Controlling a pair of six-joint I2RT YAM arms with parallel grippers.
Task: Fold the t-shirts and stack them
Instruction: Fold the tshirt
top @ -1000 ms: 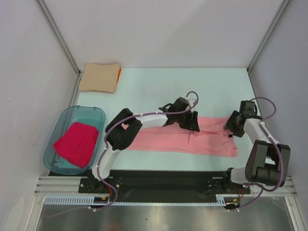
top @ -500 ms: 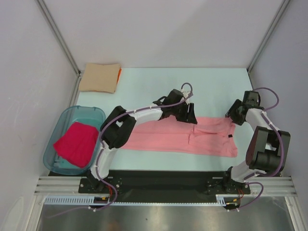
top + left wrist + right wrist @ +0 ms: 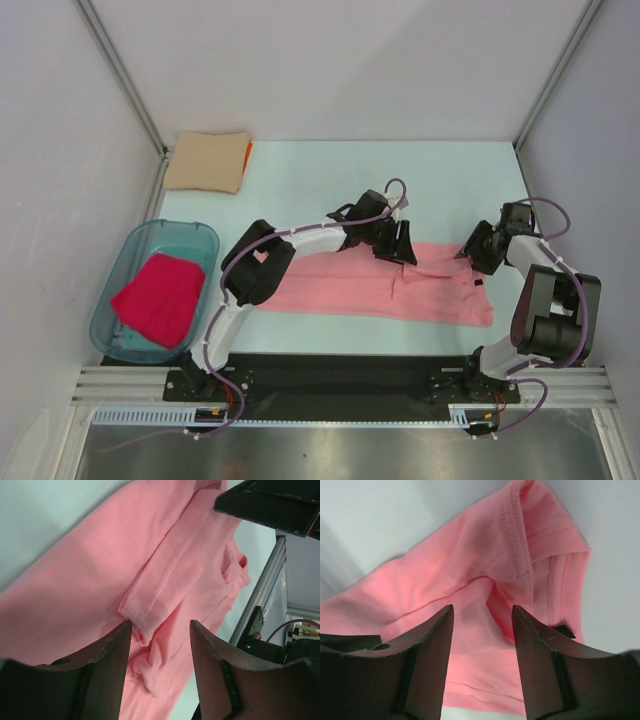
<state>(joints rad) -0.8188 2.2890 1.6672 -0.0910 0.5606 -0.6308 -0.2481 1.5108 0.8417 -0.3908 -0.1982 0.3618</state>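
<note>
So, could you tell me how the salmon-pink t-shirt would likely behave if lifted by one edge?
The salmon-pink t-shirt is probably floppy: it lies flat with bunched folds, so it would likely drape and sag. It looks thin, so probably light, and its folds may slip open.

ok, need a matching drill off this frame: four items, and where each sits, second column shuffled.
Items
1. salmon-pink t-shirt
2. tan t-shirt
3. crimson t-shirt
4. teal tub

Places
A. inside the teal tub
B. folded, at the far left corner of the table
C. at the table's near left edge
D. spread out across the near middle of the table

Pairs: 1-D, 2-B, 3-A, 4-C
</note>
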